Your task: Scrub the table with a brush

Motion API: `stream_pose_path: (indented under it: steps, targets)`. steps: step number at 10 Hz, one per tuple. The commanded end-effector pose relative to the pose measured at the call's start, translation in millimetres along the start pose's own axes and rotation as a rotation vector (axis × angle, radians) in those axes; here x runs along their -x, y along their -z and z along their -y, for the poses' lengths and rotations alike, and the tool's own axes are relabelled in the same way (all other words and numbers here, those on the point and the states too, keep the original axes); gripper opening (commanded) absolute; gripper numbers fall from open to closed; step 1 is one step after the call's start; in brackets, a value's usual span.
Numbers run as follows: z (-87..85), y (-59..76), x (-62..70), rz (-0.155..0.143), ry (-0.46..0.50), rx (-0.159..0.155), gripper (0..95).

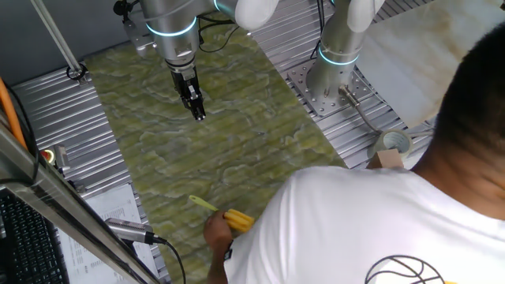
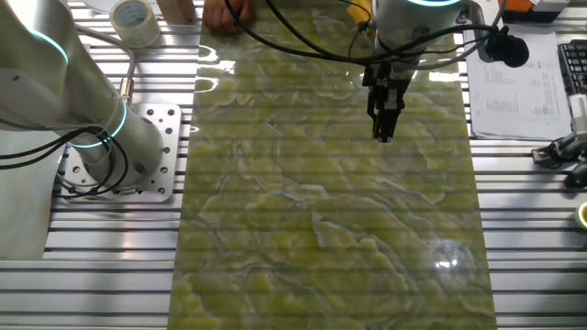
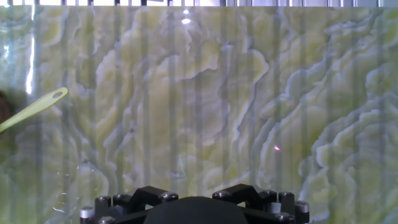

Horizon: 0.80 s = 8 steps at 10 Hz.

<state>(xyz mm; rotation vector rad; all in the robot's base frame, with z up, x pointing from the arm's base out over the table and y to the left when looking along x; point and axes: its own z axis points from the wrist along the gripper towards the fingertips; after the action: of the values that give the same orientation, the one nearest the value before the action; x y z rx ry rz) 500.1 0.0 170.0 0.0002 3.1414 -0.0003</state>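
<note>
Hand view looks straight down at the table (image 3: 205,106), green-yellow marbled surface with faint ridges filling nearly the whole picture. Pincer base just shows at the bottom edge; fingers partly visible there, left and right. Thin yellow handle tip with a loop hole pokes in from the left edge: that's the brush (image 3: 34,107).

One fixed view: pincer (image 1: 199,113) hangs above the table (image 1: 237,134), pointing down, nothing seen between the tips; whether it is open or closed cannot be made out at this size. The tips do not touch the surface, they are well above it. Brush (image 1: 225,213) lies at the near end of the table, blocky yellow head beside a person's hand (image 1: 217,231), thin handle pointing away toward the left. Hand is touching or right at the brush head. Brush is well apart from the pincer. Person in white shirt (image 1: 355,229) fills the lower right corner. Second arm's base (image 1: 335,59) bolted on a ribbed metal panel to the right of the table. Tape roll (image 1: 392,143) near that base. Keyboard and papers at lower left.

Other fixed view: pincer (image 2: 385,115) over the far part of the table (image 2: 321,229), fingers down. Brush hidden behind the arm at the top edge, only a bit of yellow visible. Tape roll (image 2: 135,20) at top left, papers (image 2: 514,82) at right.
</note>
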Motion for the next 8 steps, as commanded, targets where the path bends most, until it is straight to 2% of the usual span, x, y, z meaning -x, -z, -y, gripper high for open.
stream_pose_path:
  steps: [1,8]
  targets:
    - [0.0,0.0,-0.1,0.008,0.199,0.022,0.0]
    - [0.0,0.0,-0.1,0.005,0.201,0.015,0.0]
